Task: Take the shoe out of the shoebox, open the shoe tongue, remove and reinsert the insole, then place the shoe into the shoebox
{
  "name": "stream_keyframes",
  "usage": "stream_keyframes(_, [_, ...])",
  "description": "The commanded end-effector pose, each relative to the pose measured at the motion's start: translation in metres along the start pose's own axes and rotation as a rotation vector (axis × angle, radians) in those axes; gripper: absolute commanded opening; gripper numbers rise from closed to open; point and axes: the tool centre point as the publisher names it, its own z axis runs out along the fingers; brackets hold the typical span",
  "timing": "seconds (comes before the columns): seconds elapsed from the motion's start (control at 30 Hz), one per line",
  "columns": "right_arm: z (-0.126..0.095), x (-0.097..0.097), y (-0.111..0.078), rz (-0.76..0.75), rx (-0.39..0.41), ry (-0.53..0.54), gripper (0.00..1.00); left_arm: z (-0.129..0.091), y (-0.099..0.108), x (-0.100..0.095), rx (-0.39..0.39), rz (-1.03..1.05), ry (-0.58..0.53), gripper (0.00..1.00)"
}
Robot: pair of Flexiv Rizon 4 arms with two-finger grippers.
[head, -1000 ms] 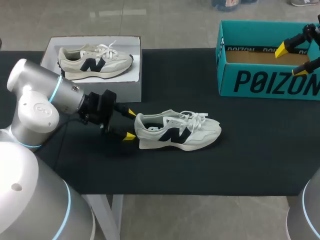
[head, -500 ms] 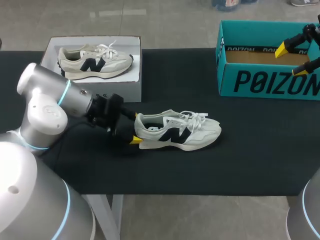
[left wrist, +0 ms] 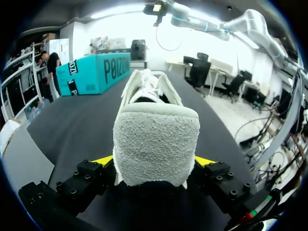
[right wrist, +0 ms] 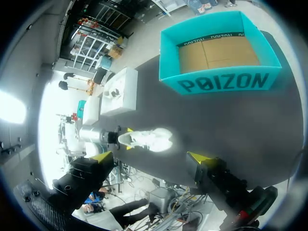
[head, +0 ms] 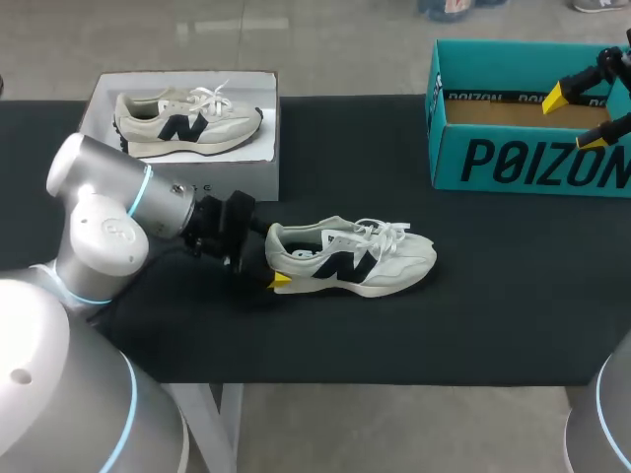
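Note:
A white sneaker (head: 350, 258) with a dark logo lies on its sole on the black table (head: 493, 296), toe pointing right. My left gripper (head: 271, 254) is open at its heel. In the left wrist view the fuzzy heel (left wrist: 156, 144) fills the gap between the open fingers (left wrist: 103, 161), one yellow tip showing on each side. My right gripper (head: 582, 118) hangs open and empty above the teal shoebox (head: 532, 163) at the back right. From the right wrist view the open box (right wrist: 221, 82) shows a bare cardboard floor, and the sneaker (right wrist: 147, 139) lies far below that gripper (right wrist: 150, 157).
A white box (head: 246, 177) at the back left holds a second, similar sneaker (head: 182, 123). It stands just behind my left arm (head: 118, 212). Bare black tabletop stretches between the sneaker and the teal shoebox.
My left gripper has slid right along the table until its open fingers straddle the sneaker's heel. The sneaker and the right arm have not moved.

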Motion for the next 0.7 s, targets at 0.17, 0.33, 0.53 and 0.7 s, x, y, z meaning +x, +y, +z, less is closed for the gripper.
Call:
stream_keyframes(0.17, [0.0,0.0,-0.001,0.002,-0.001,-0.003,1.0,0.009,0.002,-0.003,-0.022,-0.004,-0.002,0.06])
stream_keyframes(0.33, [0.0,0.0,-0.001,0.002,-0.001,-0.003,1.0,0.01,0.002,-0.003,-0.03,-0.003,0.003,0.0])
stream_keyframes(0.53, [0.0,0.0,-0.001,0.002,-0.001,-0.003,1.0,0.01,0.002,-0.003,-0.03,-0.003,0.003,0.0])
stream_keyframes(0.7, [-0.001,0.022,0.021,-0.088,0.01,-0.052,1.0,0.01,0.002,-0.003,-0.03,-0.003,0.003,0.0])
